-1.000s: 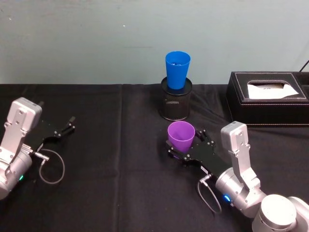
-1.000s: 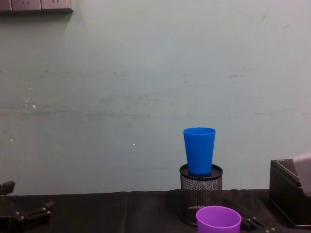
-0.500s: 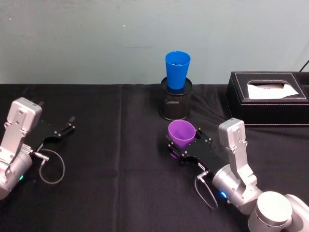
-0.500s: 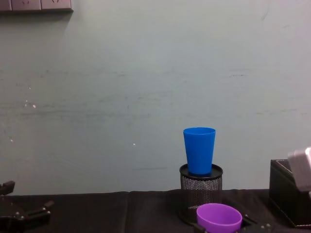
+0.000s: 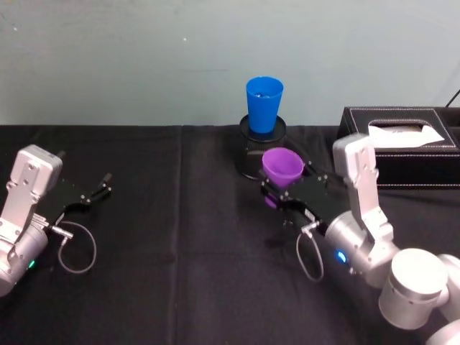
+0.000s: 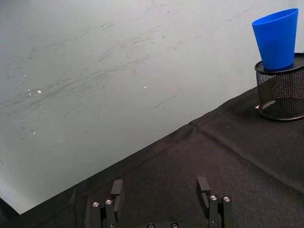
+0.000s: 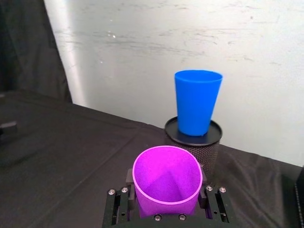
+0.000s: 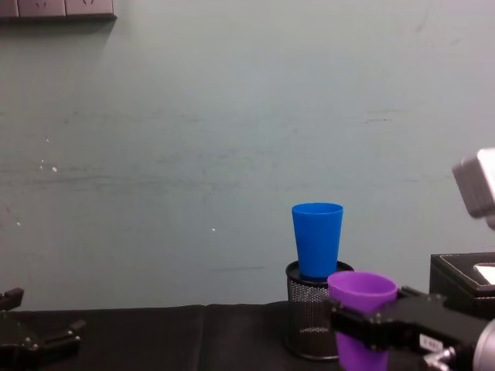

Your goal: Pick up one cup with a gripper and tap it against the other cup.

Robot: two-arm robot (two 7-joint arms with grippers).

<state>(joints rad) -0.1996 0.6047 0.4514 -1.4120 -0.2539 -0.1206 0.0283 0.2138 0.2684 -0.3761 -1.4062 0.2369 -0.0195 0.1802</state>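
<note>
We are clamping the purple cup with our right claw, fingers closed on its wall, just in front of the holder by the table's far edge. The blue cup is standing on that holder. Our left claw is idling, fingers spread, near the left edge.

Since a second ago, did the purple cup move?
Yes. The right gripper has lifted the purple cup and carried it toward the black mesh holder; in the head view it now overlaps the holder's right side. The left gripper lies parked, far left.
</note>
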